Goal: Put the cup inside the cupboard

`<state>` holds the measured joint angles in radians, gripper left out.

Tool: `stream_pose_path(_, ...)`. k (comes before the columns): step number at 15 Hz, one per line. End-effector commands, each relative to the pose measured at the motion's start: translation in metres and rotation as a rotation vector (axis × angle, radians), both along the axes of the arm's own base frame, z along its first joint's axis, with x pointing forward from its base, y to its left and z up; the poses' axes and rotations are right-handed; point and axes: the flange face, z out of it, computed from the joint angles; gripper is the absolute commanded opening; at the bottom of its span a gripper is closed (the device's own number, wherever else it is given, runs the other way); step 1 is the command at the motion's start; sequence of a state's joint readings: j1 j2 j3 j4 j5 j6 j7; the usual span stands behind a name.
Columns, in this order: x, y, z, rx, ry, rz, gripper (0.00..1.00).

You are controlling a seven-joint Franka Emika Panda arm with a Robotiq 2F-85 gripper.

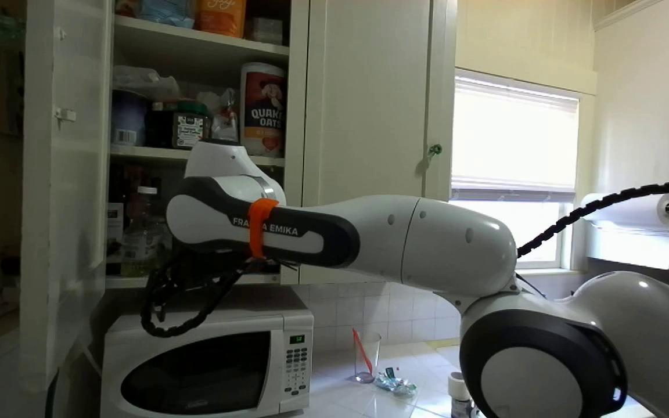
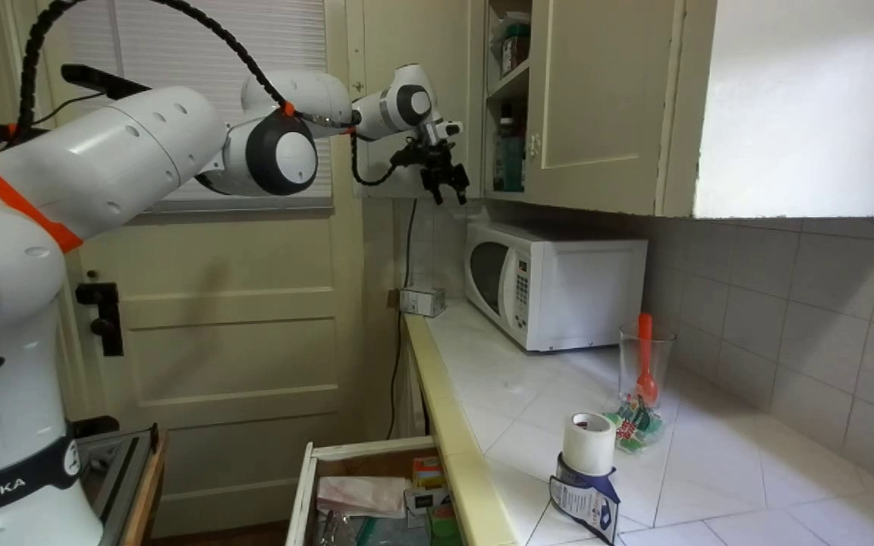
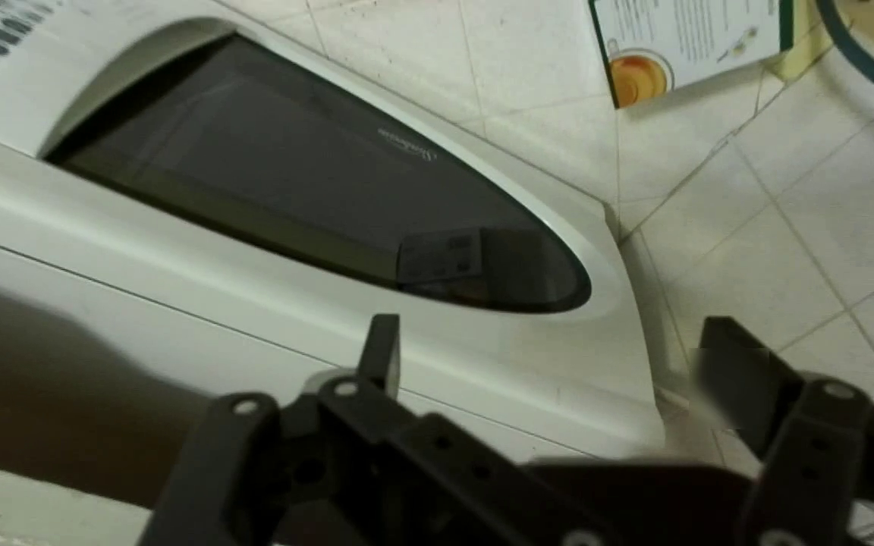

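Observation:
The white cupboard (image 1: 366, 98) has its left door (image 1: 73, 203) open, with crowded shelves behind; it also shows in an exterior view (image 2: 604, 98). A teal see-through shape (image 2: 511, 163) stands on its bottom shelf, below a dark cap; I cannot tell whether this is the cup or a bottle. No other view shows the cup clearly. My gripper (image 2: 450, 199) is in front of the cupboard, above the microwave's front, fingers pointing down. In the wrist view my gripper (image 3: 551, 326) is open, with nothing between its fingers. In an exterior view my arm hides most of it.
The white microwave (image 1: 294, 400) sits below the cupboard. A clear glass (image 2: 662, 360) with an orange spoon, a crumpled wrapper (image 2: 636, 425) and a white roll (image 2: 589, 447) are on the counter. An open drawer (image 2: 297, 493) sticks out. A box (image 3: 695, 45) lies beside the microwave.

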<state>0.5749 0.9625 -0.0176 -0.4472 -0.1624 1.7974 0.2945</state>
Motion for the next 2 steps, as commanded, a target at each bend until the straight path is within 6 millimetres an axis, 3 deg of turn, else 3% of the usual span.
stream_pose_path(1,-0.0018,-0.0043,0.0022,-0.014,0.021,-0.008,1.0)
stream_pose_path(2,-0.0028,-0.0074,0.0046,-0.021,0.032,-0.014,1.0)
